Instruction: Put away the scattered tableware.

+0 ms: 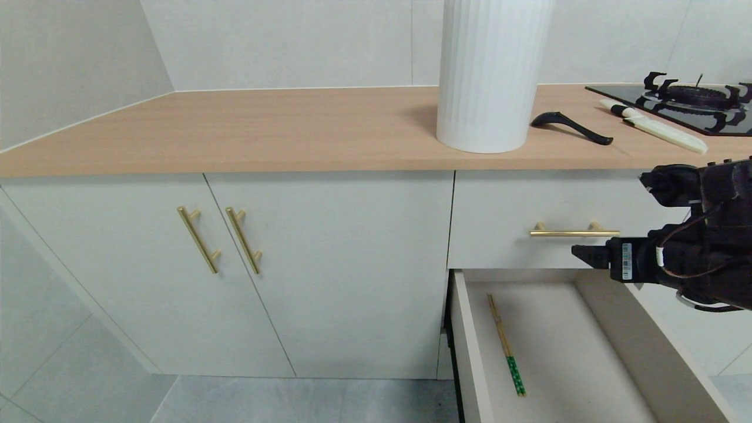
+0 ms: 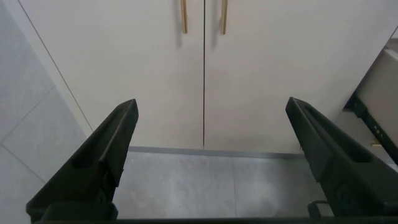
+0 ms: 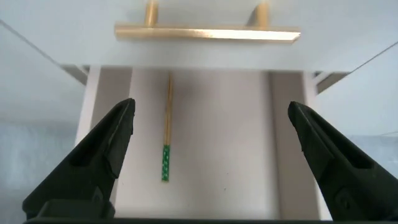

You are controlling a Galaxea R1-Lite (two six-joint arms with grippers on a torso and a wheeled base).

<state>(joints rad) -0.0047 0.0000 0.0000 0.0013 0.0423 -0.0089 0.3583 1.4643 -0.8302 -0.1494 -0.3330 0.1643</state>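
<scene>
The left tool (image 2: 210,102) hangs low with its fingers spread and nothing between them, facing the closed cabinet doors (image 1: 329,264) and the floor. That looks like a parked pose that keeps it out of the way.

On the wooden surface (image 1: 264,129), a tall white ribbed container (image 1: 490,76) stands near the front edge. Just right of it lies a black spoon (image 1: 573,126), and farther right a pale-handled knife (image 1: 652,126) rests beside the hob (image 1: 693,103). These two are the tableware not yet stored, each lying flat and apart from the other, so either can be taken alone.

Below, the lower drawer (image 1: 467,352) is pulled out, probably so that things can be dropped straight in. A pair of chopsticks (image 1: 506,346) with green ends lies lengthwise along the drawer's left side, leaving the rest of its floor free.

The right tool (image 3: 210,104) hovers over the drawer's far end, fingers wide apart and empty, near the closed upper drawer's gold handle (image 1: 574,232). From there it is well placed to rise to the spoon.
</scene>
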